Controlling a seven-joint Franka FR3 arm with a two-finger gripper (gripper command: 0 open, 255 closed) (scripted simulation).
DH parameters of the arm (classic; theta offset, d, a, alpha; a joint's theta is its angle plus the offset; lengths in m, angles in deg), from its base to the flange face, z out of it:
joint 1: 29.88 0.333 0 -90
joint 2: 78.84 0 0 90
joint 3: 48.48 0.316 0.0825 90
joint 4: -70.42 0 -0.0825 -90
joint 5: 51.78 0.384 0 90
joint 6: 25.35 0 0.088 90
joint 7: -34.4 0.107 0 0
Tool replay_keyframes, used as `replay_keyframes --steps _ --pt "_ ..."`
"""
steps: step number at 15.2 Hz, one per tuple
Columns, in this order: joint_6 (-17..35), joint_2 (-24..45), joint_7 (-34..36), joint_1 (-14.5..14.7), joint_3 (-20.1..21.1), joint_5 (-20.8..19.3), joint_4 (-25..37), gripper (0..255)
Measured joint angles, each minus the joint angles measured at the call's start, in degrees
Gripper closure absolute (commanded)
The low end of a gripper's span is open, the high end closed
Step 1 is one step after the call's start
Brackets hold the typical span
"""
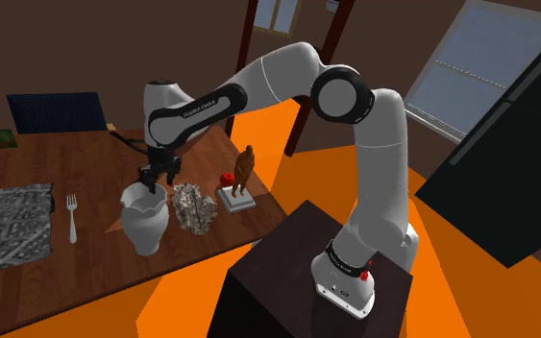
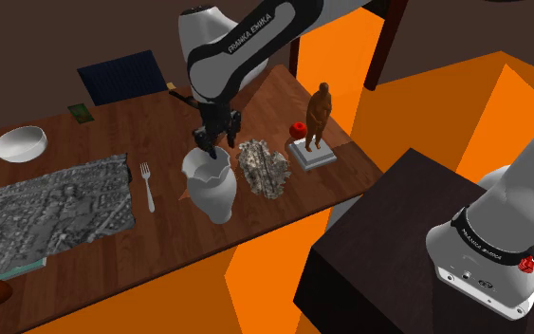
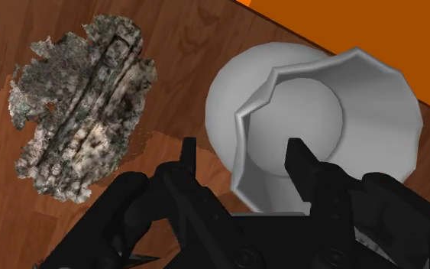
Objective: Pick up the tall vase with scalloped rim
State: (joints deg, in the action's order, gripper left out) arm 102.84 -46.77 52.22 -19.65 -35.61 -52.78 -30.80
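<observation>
A tall pale grey vase with a scalloped rim [image 1: 145,219] [image 2: 211,185] [image 3: 335,99] stands upright near the front edge of the wooden table [image 1: 57,168]. My black gripper [image 1: 158,178] [image 2: 208,148] [image 3: 241,157] hangs just above the vase's rim on the side facing the rock. It is open. In the wrist view one finger is over the mouth of the vase and the other is outside its wall, over the wood. The fingers hold nothing.
A rough grey rock-like lump [image 1: 194,207] [image 2: 263,167] [image 3: 79,115] lies right beside the vase. Past it stand a brown figurine on a white base [image 1: 244,173] [image 2: 318,119] and a small red apple [image 1: 227,179]. On the vase's other side lie a fork [image 1: 72,216] and a grey textured mat [image 1: 4,226].
</observation>
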Motion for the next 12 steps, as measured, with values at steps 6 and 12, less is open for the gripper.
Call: replay_keyframes --steps 6,12 --pt "0.1 0.1 0.0 0.0 0.0 0.0 0.1 255" --pt "-0.8 -1.0 0.0 -0.1 0.1 0.2 -0.2 255"
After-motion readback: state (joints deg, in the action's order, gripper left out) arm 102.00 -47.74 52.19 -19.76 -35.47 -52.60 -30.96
